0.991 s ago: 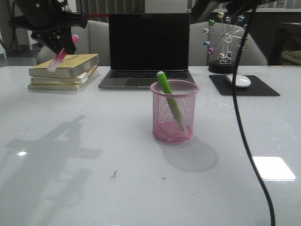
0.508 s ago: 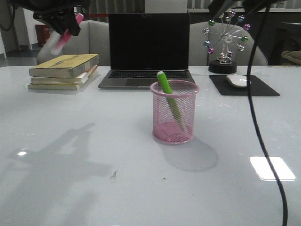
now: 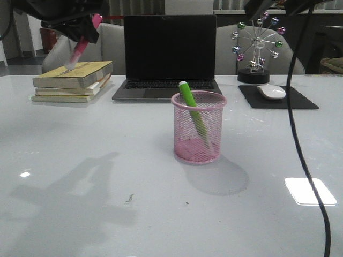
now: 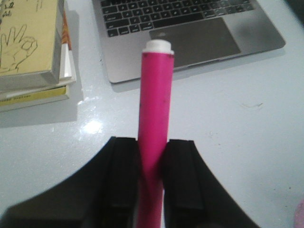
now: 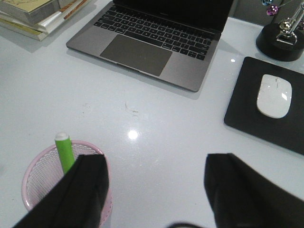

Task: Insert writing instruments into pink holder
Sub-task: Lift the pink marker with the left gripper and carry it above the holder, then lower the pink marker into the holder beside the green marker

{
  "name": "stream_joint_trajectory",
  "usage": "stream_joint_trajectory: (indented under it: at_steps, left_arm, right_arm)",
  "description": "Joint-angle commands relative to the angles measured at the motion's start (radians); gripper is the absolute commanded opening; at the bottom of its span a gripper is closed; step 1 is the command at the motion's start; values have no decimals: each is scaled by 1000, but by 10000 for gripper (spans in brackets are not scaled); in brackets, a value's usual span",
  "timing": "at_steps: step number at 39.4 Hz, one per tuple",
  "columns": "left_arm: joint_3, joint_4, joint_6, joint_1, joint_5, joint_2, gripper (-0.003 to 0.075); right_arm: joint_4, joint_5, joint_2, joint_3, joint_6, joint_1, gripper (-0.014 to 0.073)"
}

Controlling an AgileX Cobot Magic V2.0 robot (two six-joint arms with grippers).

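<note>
At the upper left of the front view, the left gripper (image 3: 80,33) hangs high above the table (image 3: 80,160), clamped on the pink marker (image 3: 80,47). The marker slants downward and to the left, its pale tip ending in front of the top book of a stack of books (image 3: 72,81); whether the tip touches the cover cannot be told from this view. The left wrist view shows the two black fingers (image 4: 123,175) pressed against either side of the pink barrel, with the whitish end (image 4: 159,46) pointing away from the gripper, over the front edge of a laptop (image 4: 190,33), by its trackpad.

Near the centre of the front view stands the pink holder (image 3: 198,128), a wire-mesh cup upright on the table. The green marker (image 3: 192,110) is already inside it, leaning toward the upper left so that its pale-capped top rises just above the rim. The cup sits in front of the laptop, well apart from the pink marker.

The right gripper (image 5: 154,185) appears in its own wrist view with its jaws spread wide and nothing between them, hovering beside the holder. A white mouse (image 5: 274,95) lies on a black pad (image 5: 266,118) at the right of that frame, and a small ferris-wheel ornament (image 3: 257,48) stands behind the pad in the front view.
</note>
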Motion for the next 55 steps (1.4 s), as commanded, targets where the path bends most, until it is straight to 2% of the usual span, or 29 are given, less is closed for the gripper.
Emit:
stream_joint_trajectory:
  at_steps: [1,7,22,32,45,55]
  left_arm:
    - [32,-8,2,-39,-161,-100,92]
    - [101,-8,2,-112,-297,-137,92]
    - [108,6,2,-273,-476,-137,92]
    - [120,-11,2,-316,-526,-123,92]
    - [272,-11,1,-388,-718,-123,92]
    - [289,-9,-3,-403,-850,-105,92]
  right_arm:
    - [-14,-87,-43,-39,-8,-7,542]
    - [-14,-87,-43,-39,-8,-8,542]
    - [-16,-57,-43,-39,-8,-66,542]
    - [-17,-31,-44,-39,-8,-113,542]
    - [-33,-29,-44,-39,-8,-118,542]
    - [-34,-29,-44,-39,-8,-118,542]
